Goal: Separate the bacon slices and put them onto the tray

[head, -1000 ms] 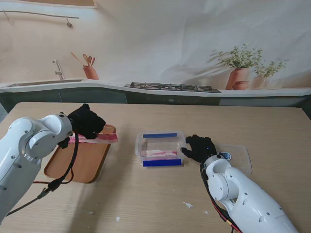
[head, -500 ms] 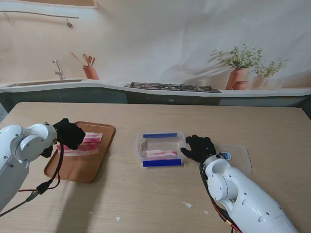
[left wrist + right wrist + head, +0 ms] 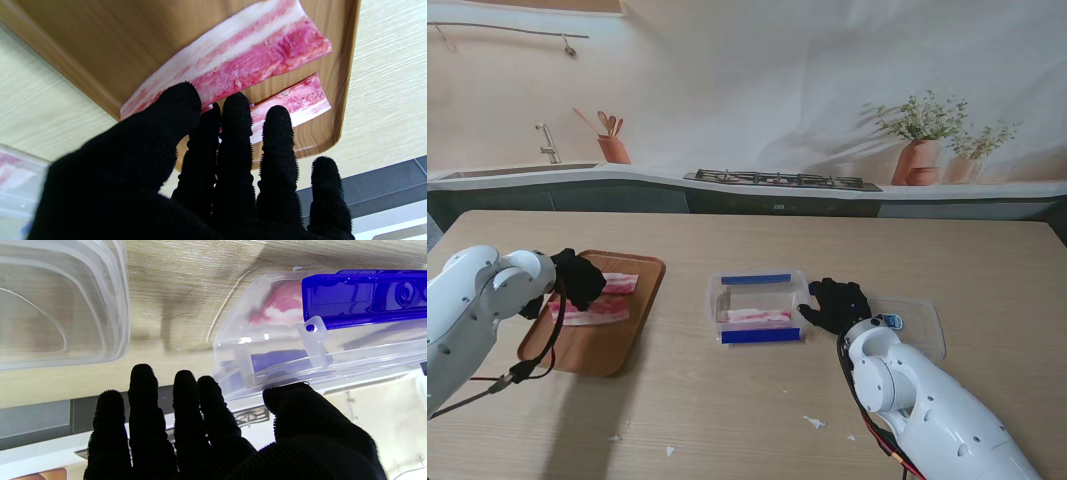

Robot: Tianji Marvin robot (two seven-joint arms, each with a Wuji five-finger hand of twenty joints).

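On the left side of the table [image 3: 727,400], the wooden tray [image 3: 592,352] holds two bacon slices lying flat. One bacon slice [image 3: 592,313] sits nearer the robot, the second slice [image 3: 620,283] just beyond it, with a narrow strip of bare tray between them. The left hand [image 3: 577,278], black-gloved, is over the tray's left part above the slices' ends. In the left wrist view its fingers [image 3: 237,133] are extended, close together side by side, thumb slightly apart; whether the tips touch or grip the meat cannot be told. The bigger slice [image 3: 233,63] and smaller slice [image 3: 293,101] both rest on the tray floor [image 3: 100,40].

At table centre stands a clear plastic container [image 3: 757,308] with blue clips on its far and near edges, and more bacon [image 3: 754,318] inside. The right hand [image 3: 835,305] sits against the container's right side, thumb [image 3: 300,406] on its rim, the other fingers [image 3: 143,400] straight and loosely together, gripping nothing. The clear lid [image 3: 917,325] lies flat just right of that hand. Small white scraps [image 3: 814,423] lie on the table near the robot.
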